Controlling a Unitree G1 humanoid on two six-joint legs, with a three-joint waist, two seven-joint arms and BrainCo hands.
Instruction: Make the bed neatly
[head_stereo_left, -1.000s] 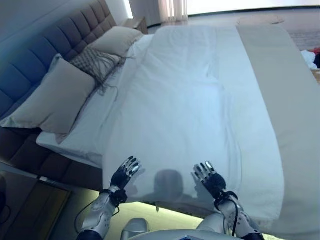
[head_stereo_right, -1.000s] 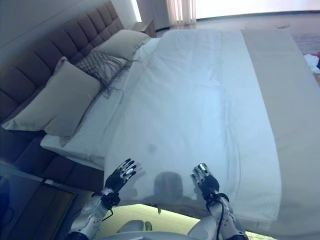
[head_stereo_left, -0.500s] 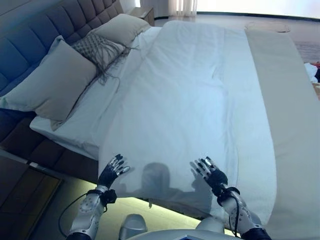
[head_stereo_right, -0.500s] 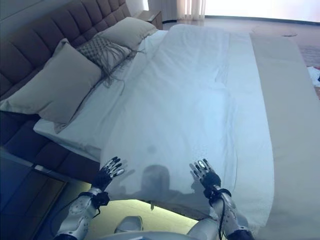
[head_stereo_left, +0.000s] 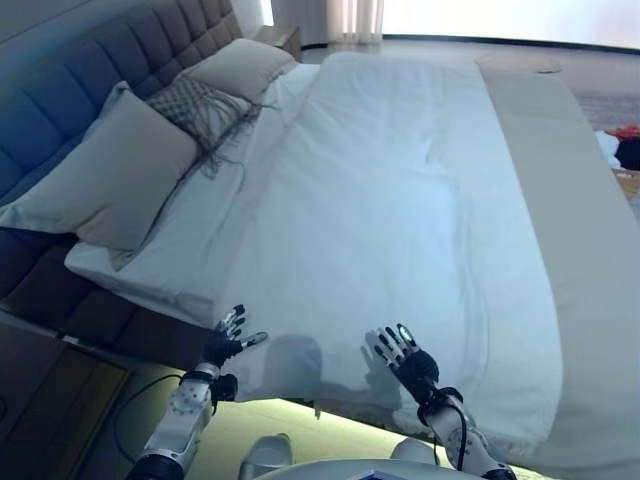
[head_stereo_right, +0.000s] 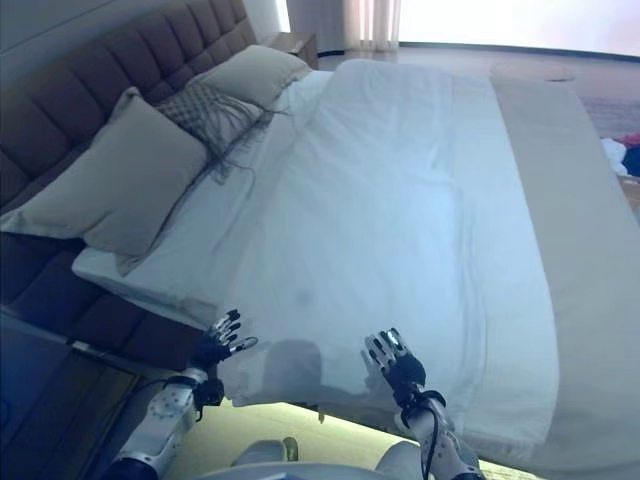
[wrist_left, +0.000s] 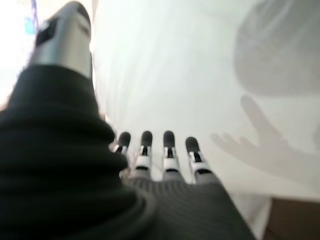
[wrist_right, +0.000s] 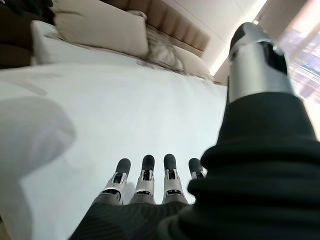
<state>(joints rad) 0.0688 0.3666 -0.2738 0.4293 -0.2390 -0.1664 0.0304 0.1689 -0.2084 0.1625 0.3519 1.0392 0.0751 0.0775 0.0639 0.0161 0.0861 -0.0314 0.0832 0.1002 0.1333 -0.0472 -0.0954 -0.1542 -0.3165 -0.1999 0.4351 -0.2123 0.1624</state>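
The white duvet (head_stereo_left: 390, 220) lies spread flat over the bed, covering it from just below the pillows to the near edge, where its hem hangs over the side. Its surface is mostly smooth, with faint creases running lengthwise down the middle. A beige bed runner (head_stereo_left: 570, 200) lies along the duvet's foot end, touching it.

At the head end of the duvet, three cushions rest against the tufted headboard (head_stereo_left: 90, 90): a large beige pillow (head_stereo_left: 110, 180) nearest the near edge, a patterned fringed cushion (head_stereo_left: 195, 105) beside it, and a second beige pillow (head_stereo_left: 240, 65) beyond that. A strip of white sheet (head_stereo_left: 150, 265) shows between the pillows and the duvet's top edge.

The left hand (head_stereo_left: 225, 340) is at the duvet's near corner on the pillow side, fingers straight and spread, grasping nothing; whether the tips touch the cloth cannot be told. The right hand (head_stereo_left: 408, 362) is over the duvet's near hem, further toward the runner, fingers likewise extended and released, holding nothing. The two hands are well apart along the hem.
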